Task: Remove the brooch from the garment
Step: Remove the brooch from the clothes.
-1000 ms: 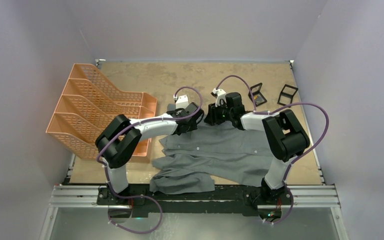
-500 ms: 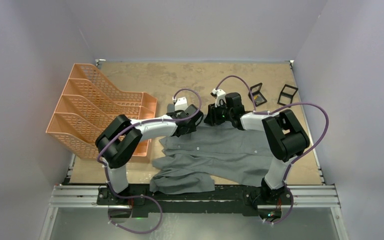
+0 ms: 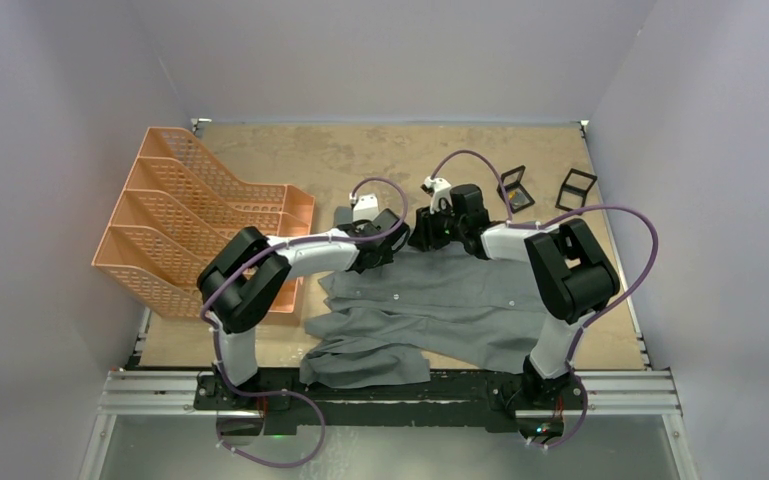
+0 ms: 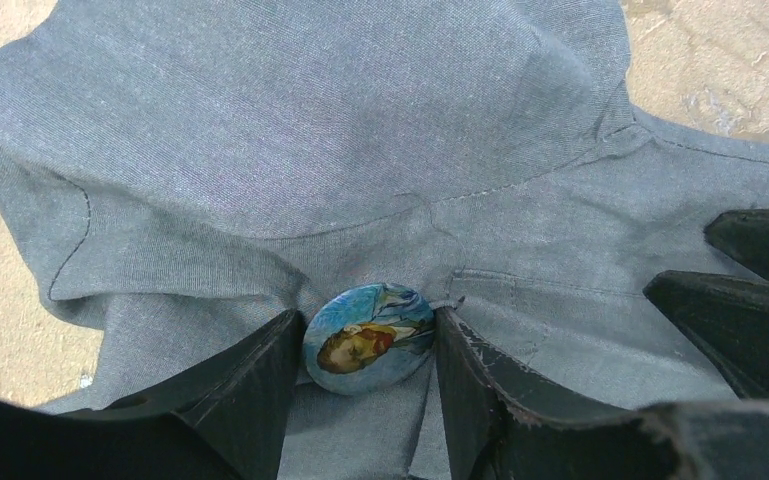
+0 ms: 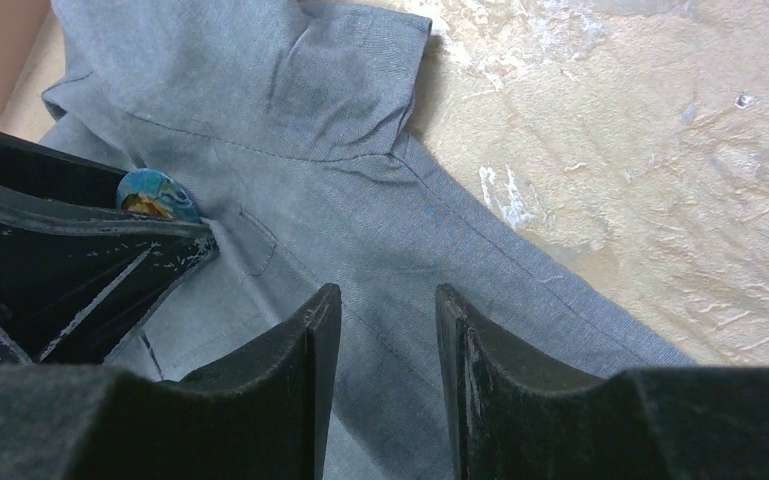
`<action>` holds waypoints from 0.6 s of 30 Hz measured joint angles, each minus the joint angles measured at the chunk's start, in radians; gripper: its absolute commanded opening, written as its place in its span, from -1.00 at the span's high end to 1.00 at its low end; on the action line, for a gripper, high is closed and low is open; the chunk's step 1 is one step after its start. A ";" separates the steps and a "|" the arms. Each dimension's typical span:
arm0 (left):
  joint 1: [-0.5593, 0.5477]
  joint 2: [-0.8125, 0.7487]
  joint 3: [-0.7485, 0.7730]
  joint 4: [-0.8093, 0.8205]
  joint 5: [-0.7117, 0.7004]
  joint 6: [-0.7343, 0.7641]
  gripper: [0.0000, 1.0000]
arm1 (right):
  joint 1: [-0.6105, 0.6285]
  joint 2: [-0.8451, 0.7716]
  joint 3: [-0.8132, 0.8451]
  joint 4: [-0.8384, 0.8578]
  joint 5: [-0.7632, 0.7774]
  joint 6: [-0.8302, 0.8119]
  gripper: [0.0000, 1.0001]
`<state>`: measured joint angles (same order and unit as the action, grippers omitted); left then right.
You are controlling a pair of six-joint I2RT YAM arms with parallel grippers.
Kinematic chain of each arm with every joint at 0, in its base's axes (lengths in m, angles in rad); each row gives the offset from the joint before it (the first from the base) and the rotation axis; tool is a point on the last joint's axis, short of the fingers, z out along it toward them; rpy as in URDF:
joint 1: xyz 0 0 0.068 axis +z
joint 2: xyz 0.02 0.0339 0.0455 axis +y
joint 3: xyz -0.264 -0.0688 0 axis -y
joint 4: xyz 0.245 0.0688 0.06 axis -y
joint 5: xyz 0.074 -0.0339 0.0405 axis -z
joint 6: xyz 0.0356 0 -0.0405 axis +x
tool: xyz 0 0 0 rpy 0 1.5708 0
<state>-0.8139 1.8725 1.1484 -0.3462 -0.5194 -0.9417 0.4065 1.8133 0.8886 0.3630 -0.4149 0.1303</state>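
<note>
The grey shirt (image 3: pixel 440 300) lies spread on the table with its collar end at the left. The brooch (image 4: pixel 370 338), a round blue badge with a painted portrait, sits on the shirt below the collar. My left gripper (image 4: pixel 368 325) is shut on the brooch, one finger against each side. In the right wrist view the brooch (image 5: pixel 155 195) peeks out beside the left fingers (image 5: pixel 70 240). My right gripper (image 5: pixel 388 295) is open and rests on the shirt fabric just right of the brooch. In the top view both grippers (image 3: pixel 392 232) (image 3: pixel 422 235) meet at the shirt's chest and hide the brooch.
An orange mesh file rack (image 3: pixel 190 220) stands at the left of the table. Two small black frames (image 3: pixel 516 187) (image 3: pixel 577 188) lie at the far right. Grey walls close in on three sides.
My left arm's elbow has shifted slightly to the right. Both grippers stay at the shirt's chest, and the shirt has not visibly moved.
</note>
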 measured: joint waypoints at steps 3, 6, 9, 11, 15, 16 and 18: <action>0.000 0.011 0.013 -0.006 -0.010 0.011 -0.03 | 0.002 0.003 0.006 -0.003 -0.003 0.000 0.14; 0.000 0.018 0.025 -0.017 -0.016 0.020 -0.07 | 0.004 0.014 0.013 -0.003 -0.005 -0.001 0.14; 0.000 0.020 0.034 -0.031 -0.024 0.028 -0.10 | 0.006 0.018 0.014 -0.006 -0.007 -0.002 0.14; 0.000 0.021 0.041 -0.040 -0.029 0.040 -0.11 | 0.007 0.019 0.015 -0.006 -0.007 -0.003 0.14; 0.000 0.032 0.067 -0.061 -0.038 0.063 -0.11 | 0.008 0.019 0.015 -0.007 -0.007 -0.007 0.14; 0.000 0.038 0.074 -0.066 -0.040 0.069 -0.11 | 0.008 0.019 0.015 -0.007 -0.007 -0.007 0.14; -0.001 0.051 0.087 -0.075 -0.043 0.075 -0.11 | 0.008 0.019 0.016 -0.007 -0.007 -0.008 0.14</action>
<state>-0.8150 1.9236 1.2358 -0.4210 -0.5625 -0.8669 0.4145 1.8324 0.9043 0.3557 -0.4221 0.1226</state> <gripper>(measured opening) 0.555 0.431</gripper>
